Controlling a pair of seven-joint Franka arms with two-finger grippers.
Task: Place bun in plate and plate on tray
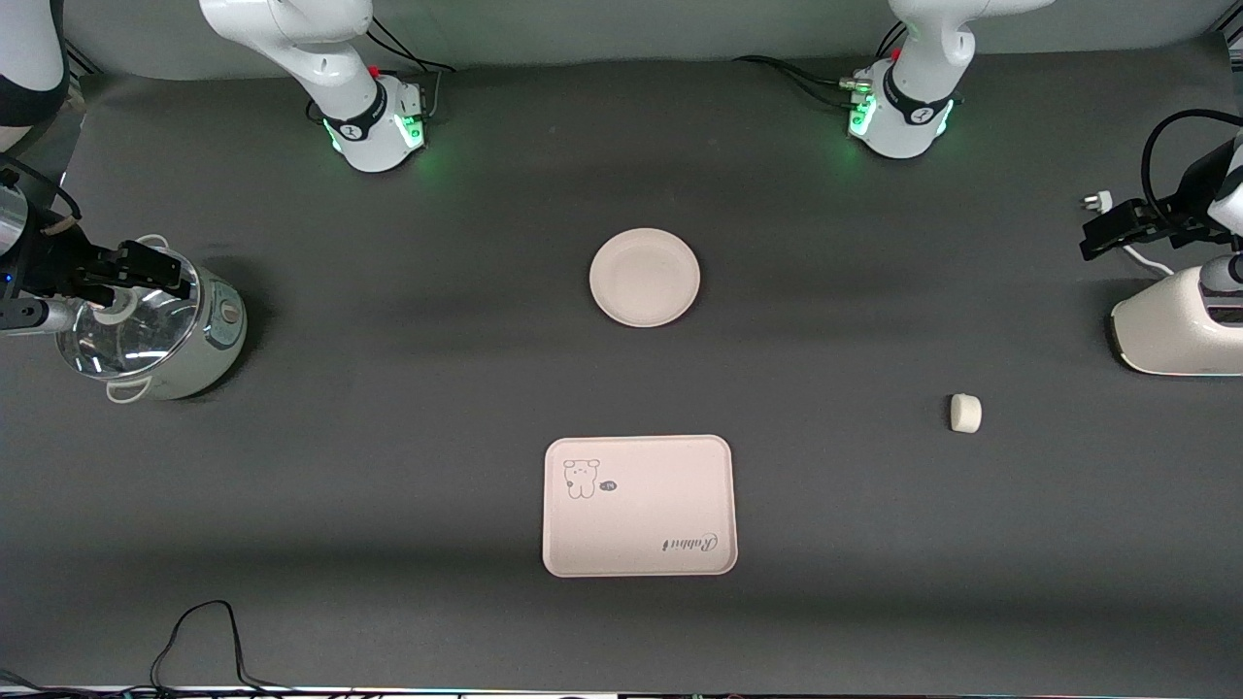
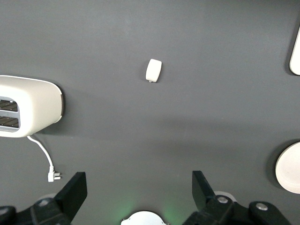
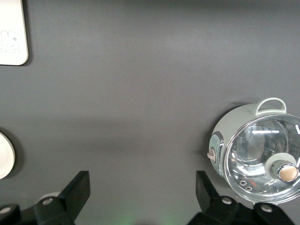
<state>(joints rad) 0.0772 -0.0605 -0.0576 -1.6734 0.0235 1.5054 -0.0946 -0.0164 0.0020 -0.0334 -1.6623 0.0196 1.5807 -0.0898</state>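
On left wrist view, toaster (image 2: pixel 28 105) slots, plug (image 2: pixel 53 176) visible.

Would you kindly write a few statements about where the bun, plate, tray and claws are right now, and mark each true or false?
1. The bun lies in the plate. False: it lies on the bare table, toward the left arm's end.
2. The plate is farther from the front camera than the tray. True.
3. The plate sits on the tray. False: they lie apart.
4. The left claw is open and holds nothing. True.
5. The right claw grips the pot's lid. False: it is open and empty, above the pot.
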